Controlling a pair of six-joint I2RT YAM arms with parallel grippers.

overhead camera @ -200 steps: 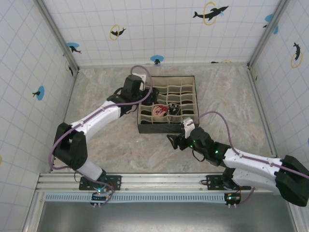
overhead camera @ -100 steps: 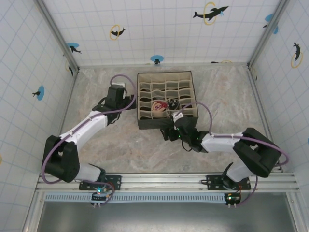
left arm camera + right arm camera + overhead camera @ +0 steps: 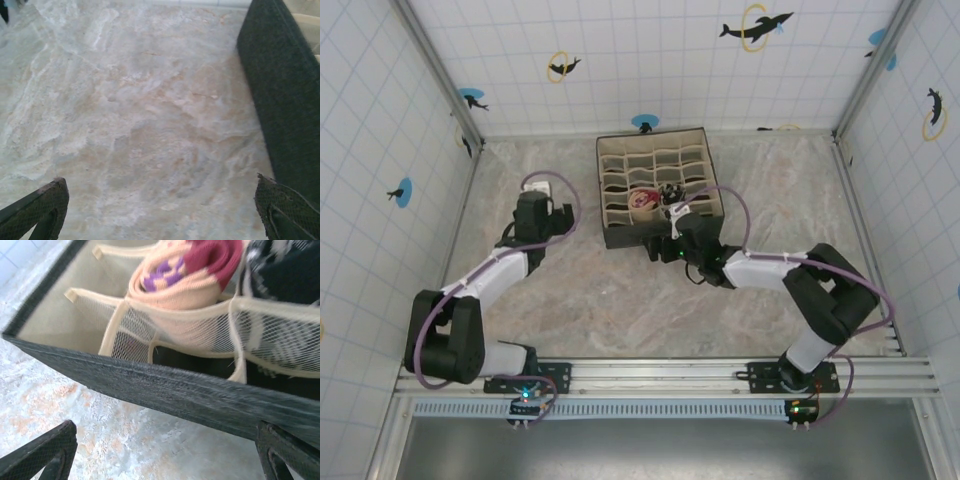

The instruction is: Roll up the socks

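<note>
The socks sit rolled in neighbouring cells of a dark fabric organiser box [image 3: 616, 233]. The peach sock [image 3: 642, 199] with dark red and purple shows close up [image 3: 175, 285]. The black-and-white sock [image 3: 671, 191] lies just right of it [image 3: 285, 275]. My right gripper [image 3: 663, 247] is open, above the table against the box's near wall [image 3: 175, 390], with nothing between its fingers [image 3: 165, 450]. My left gripper [image 3: 537, 196] is open and empty [image 3: 160, 200] over bare table, left of the box's side wall [image 3: 285, 100].
The box has several cream mesh-walled cells [image 3: 675, 165]. Tiled walls close in the marble table [image 3: 580, 290] on the left, back and right. The arms' mounting rail [image 3: 650, 378] runs along the near edge.
The box has slid toward the back left with my right gripper following its near wall. My left gripper has drawn back from the box's far left corner to the left.
</note>
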